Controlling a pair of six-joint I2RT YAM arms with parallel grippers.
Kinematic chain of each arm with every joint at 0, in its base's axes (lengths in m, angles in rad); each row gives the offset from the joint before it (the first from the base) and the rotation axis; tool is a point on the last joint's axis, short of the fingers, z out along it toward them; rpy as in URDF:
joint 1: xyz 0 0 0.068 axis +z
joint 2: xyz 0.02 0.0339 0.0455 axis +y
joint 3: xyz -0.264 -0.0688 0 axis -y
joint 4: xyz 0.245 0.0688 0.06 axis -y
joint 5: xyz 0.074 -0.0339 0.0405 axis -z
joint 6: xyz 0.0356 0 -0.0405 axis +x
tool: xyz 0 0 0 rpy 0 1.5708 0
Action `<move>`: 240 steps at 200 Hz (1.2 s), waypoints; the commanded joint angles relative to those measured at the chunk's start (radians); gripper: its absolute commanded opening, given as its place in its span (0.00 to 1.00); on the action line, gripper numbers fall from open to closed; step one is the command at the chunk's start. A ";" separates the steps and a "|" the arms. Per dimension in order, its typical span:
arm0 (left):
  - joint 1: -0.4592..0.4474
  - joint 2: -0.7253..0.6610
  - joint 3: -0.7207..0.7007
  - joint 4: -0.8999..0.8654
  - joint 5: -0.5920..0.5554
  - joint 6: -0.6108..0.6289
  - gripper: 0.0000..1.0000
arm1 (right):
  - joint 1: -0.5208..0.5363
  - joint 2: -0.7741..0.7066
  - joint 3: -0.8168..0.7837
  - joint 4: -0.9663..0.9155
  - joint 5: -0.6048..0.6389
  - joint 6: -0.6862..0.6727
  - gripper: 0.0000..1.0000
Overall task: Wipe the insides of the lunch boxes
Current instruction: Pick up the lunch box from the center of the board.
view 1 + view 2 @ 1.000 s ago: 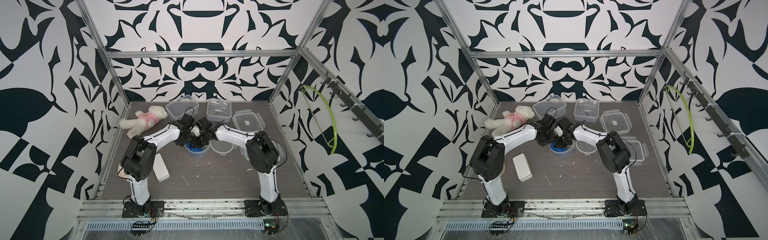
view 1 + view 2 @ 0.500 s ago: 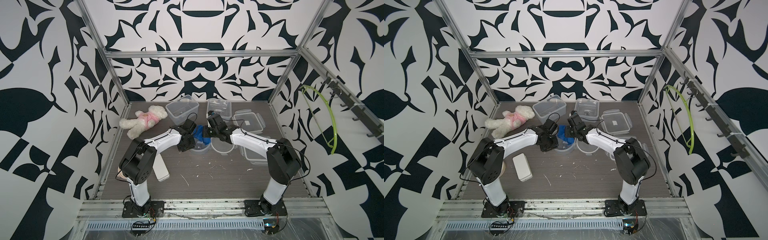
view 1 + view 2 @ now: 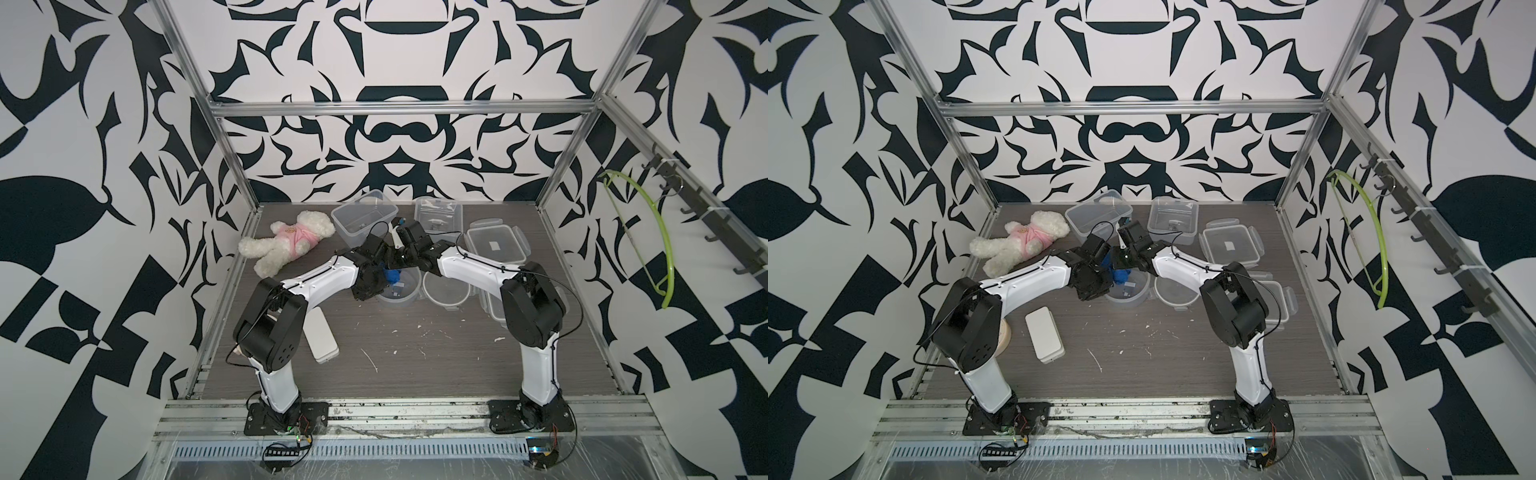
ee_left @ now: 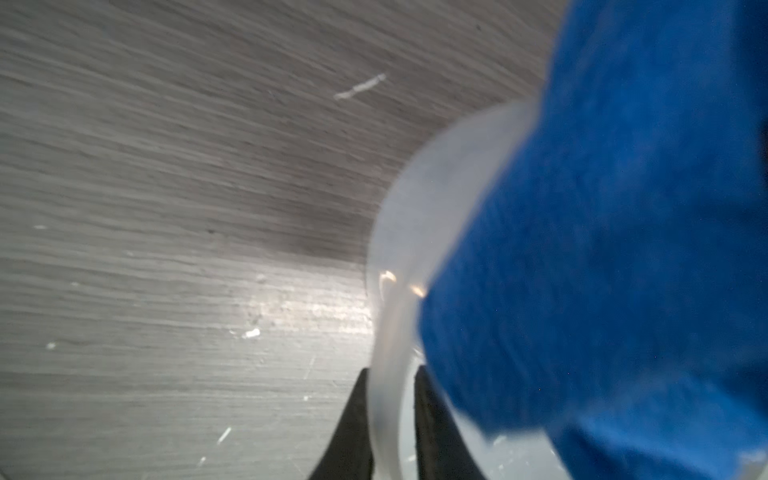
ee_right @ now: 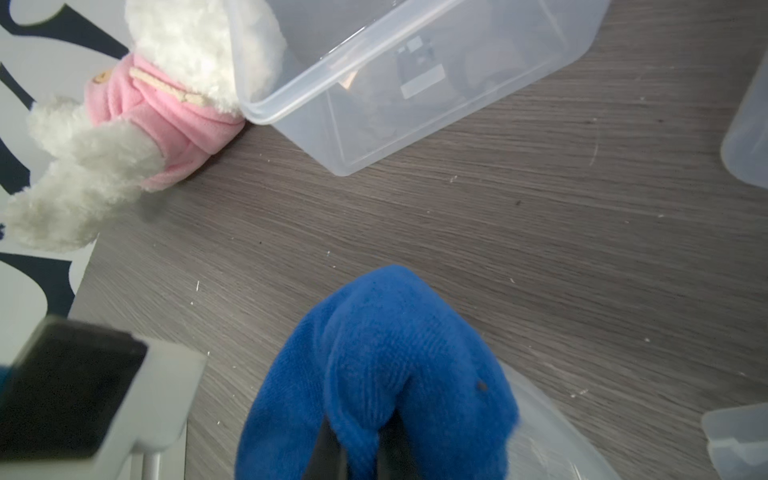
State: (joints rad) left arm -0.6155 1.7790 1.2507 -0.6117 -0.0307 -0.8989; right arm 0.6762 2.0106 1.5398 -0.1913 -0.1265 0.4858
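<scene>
A round clear lunch box [image 3: 401,293] [image 3: 1128,294] stands mid-table. My left gripper [image 4: 390,376] is closing on its rim [image 4: 384,316], one black finger outside the wall and one inside. Above the box's left side my right gripper [image 5: 359,419] is shut on a bunched blue cloth [image 5: 386,365] [image 3: 392,275] [image 3: 1121,275], which hangs over the rim [image 4: 602,249]. Two empty rectangular lunch boxes [image 3: 363,216] [image 3: 438,214] sit at the back of the table. In the right wrist view one of them [image 5: 415,79] lies beyond the cloth.
Next to the round box lies a round lid [image 3: 446,286], and two rectangular lids [image 3: 496,245] [image 3: 1277,299] are at the right. A teddy bear in pink [image 3: 286,243] lies back left, a flat white case [image 3: 320,336] front left. White crumbs dot the table [image 3: 415,353].
My left gripper is closing onto the round box's rim. My right arm has drawn back and brought the blue cloth up toward the box's left side.
</scene>
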 commanded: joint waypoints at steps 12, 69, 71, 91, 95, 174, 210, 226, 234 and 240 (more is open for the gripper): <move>-0.017 0.023 0.036 -0.054 0.011 0.050 0.12 | -0.003 0.029 0.165 -0.143 0.099 -0.104 0.00; -0.014 0.026 0.055 -0.080 -0.010 0.060 0.09 | -0.004 -0.056 0.053 -0.184 0.242 -0.178 0.00; -0.014 0.028 0.056 -0.082 -0.010 0.060 0.09 | -0.004 -0.061 0.046 -0.177 0.232 -0.179 0.00; -0.013 0.033 0.070 -0.091 -0.017 0.061 0.09 | 0.009 -0.097 -0.029 -0.129 0.069 -0.171 0.00; -0.014 0.033 0.073 -0.094 -0.019 0.061 0.09 | 0.013 -0.098 -0.039 -0.128 0.040 -0.167 0.00; -0.008 0.050 0.121 -0.099 -0.026 0.063 0.08 | 0.082 -0.118 -0.297 0.094 -0.384 0.002 0.00; -0.006 0.039 0.116 -0.103 -0.050 0.064 0.08 | 0.083 -0.175 -0.274 -0.129 -0.474 -0.045 0.00; -0.004 0.034 0.110 -0.102 -0.052 0.067 0.08 | 0.083 -0.191 -0.233 -0.323 -0.414 -0.130 0.00; -0.003 0.032 0.106 -0.102 -0.054 0.068 0.08 | 0.084 -0.196 -0.212 -0.428 -0.348 -0.175 0.00; -0.002 0.029 0.102 -0.100 -0.055 0.069 0.08 | 0.083 -0.201 -0.197 -0.496 -0.290 -0.204 0.00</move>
State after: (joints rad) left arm -0.6304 1.8156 1.3315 -0.7818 -0.0631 -0.8143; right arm 0.7353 1.8900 1.2724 -0.3412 -0.4648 0.4019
